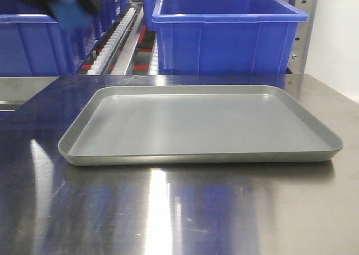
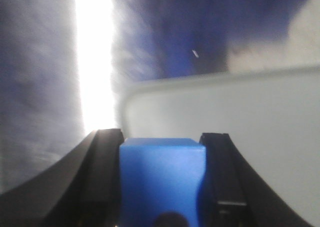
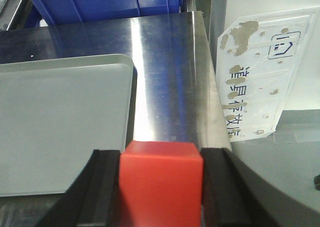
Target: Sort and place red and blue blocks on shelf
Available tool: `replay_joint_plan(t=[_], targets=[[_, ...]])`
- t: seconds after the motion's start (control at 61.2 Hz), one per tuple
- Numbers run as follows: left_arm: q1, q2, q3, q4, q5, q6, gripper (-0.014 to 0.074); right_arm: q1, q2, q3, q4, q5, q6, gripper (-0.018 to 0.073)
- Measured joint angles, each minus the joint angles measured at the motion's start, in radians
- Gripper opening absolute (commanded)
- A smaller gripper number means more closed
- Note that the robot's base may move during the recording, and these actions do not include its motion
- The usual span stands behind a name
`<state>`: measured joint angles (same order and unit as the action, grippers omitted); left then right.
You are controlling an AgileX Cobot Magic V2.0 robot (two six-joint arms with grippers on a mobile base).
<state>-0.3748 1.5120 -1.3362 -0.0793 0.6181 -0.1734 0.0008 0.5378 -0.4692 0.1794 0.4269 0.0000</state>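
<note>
My left gripper point(image 2: 161, 137) is shut on the blue block point(image 2: 162, 182), which fills the gap between its black fingers. It hangs above the far-left corner of the grey tray point(image 2: 240, 117). In the front view that gripper point(image 1: 66, 5) is a blur at the top left, with the blue block point(image 1: 72, 16) in it, in front of the left blue bin. My right gripper point(image 3: 161, 151) is shut on the red block point(image 3: 161, 187), held over the steel tabletop point(image 3: 165, 77) just right of the tray point(image 3: 60, 122). The right gripper is out of the front view.
The flat grey tray point(image 1: 196, 154) lies in the middle of the shiny steel tabletop point(image 1: 179, 215). Big blue bins point(image 1: 224, 39) stand behind it on the rack. A white placard point(image 3: 260, 72) lies beyond the table's right edge.
</note>
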Motion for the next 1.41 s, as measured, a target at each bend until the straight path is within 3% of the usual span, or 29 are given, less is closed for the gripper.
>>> replay_joint_plan(t=[0.245, 0.654, 0.997, 1.406], targets=[[0.082, -0.181, 0.078, 0.105, 0.002, 0.000, 0.0136, 0.000, 0.000, 0.000, 0.000, 0.000, 0.000, 0.0058], [0.233, -0.557, 0.427, 0.120, -0.107, 0.000, 0.0136, 0.000, 0.000, 0.000, 0.000, 0.000, 0.000, 0.0058], [0.246, -0.762, 0.646, 0.120, -0.123, 0.000, 0.0135, 0.000, 0.000, 0.000, 0.000, 0.000, 0.000, 0.0058], [0.247, -0.783, 0.666, 0.120, -0.129, 0.000, 0.0135, 0.000, 0.000, 0.000, 0.000, 0.000, 0.000, 0.0058]])
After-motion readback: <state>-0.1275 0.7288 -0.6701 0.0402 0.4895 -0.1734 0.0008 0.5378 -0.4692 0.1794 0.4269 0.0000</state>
